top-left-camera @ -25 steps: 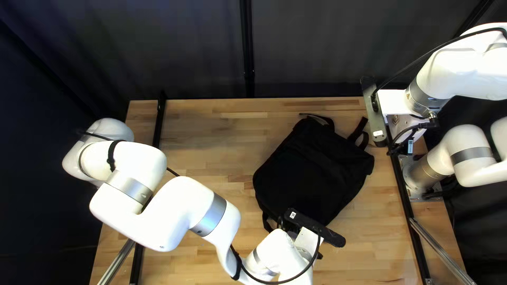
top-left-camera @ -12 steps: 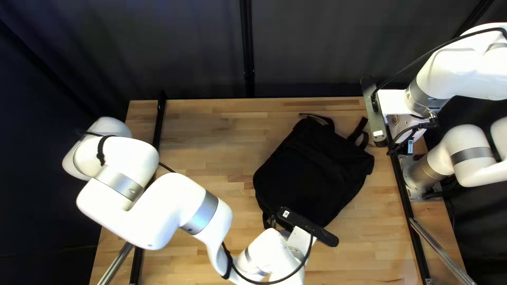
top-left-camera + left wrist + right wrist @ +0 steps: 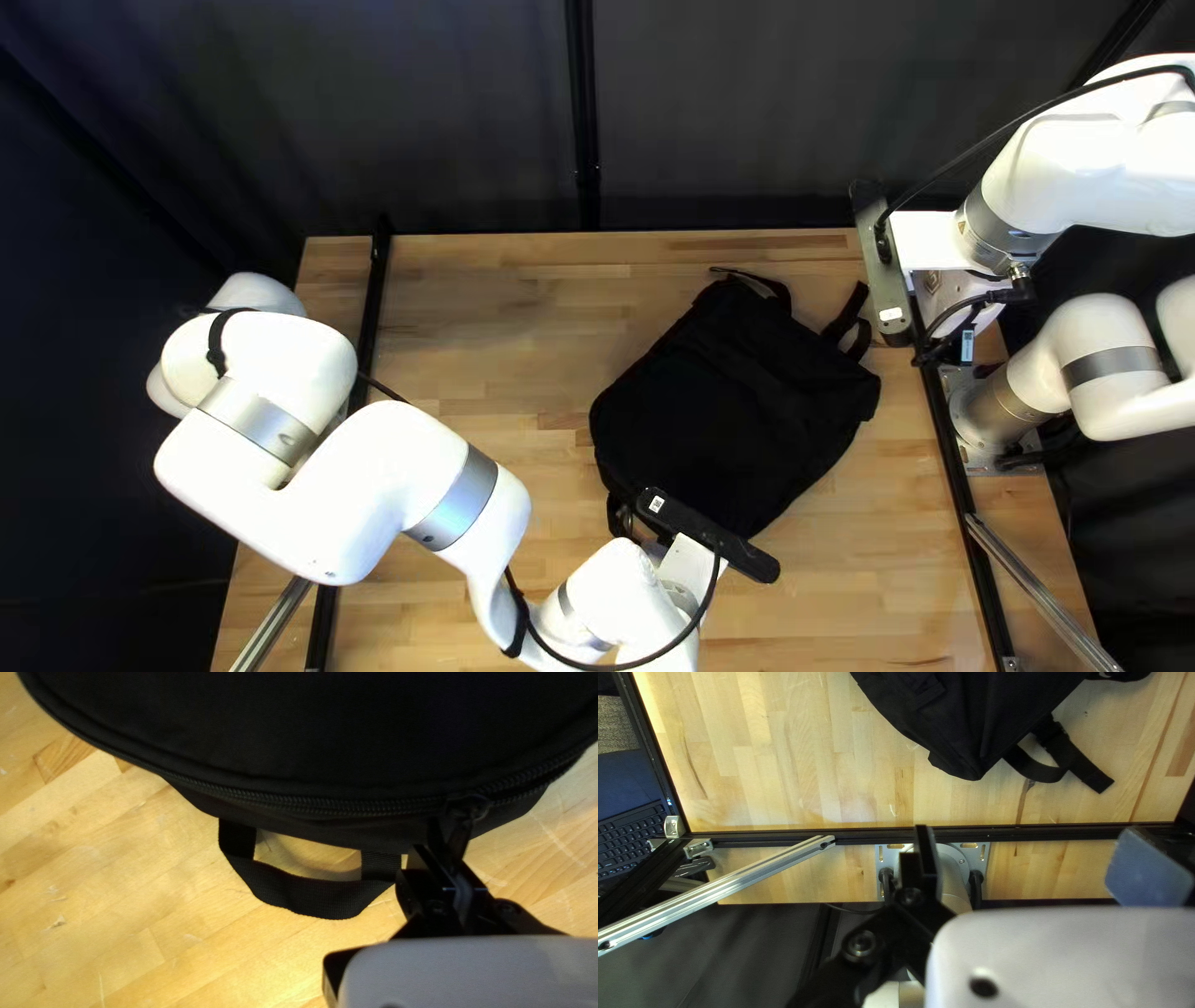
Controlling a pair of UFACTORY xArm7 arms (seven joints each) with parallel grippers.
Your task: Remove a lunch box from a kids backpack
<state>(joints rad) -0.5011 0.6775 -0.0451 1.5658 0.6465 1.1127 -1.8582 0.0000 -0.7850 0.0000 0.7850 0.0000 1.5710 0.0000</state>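
Note:
A black backpack (image 3: pixel 735 411) lies on the table; the left wrist view shows its zipper (image 3: pixel 299 804) and webbing handle loop (image 3: pixel 305 896). No lunch box shows. In the top left view, my left gripper (image 3: pixel 687 566) is at the backpack's near end, fingertips hidden. Seen from its wrist, the left gripper (image 3: pixel 447 866) is shut on the zipper pull (image 3: pixel 460 839); on one side of the slider the tooth rows stand apart. My right gripper (image 3: pixel 956 299) hangs by the table's right side, away from the backpack. In its wrist view the right gripper (image 3: pixel 1041 863) holds nothing, its fingers wide apart.
Black rails (image 3: pixel 977 548) run along the table's sides, with a silver bar (image 3: pixel 1046 597) slanting outside the right one. Shoulder straps (image 3: pixel 850 321) lie at the backpack's far end. A keyboard (image 3: pixel 629 834) shows beyond the table's edge in the right wrist view.
My left arm has moved left in the top left view. The backpack's near left edge has shifted slightly left. My right arm has stayed still.

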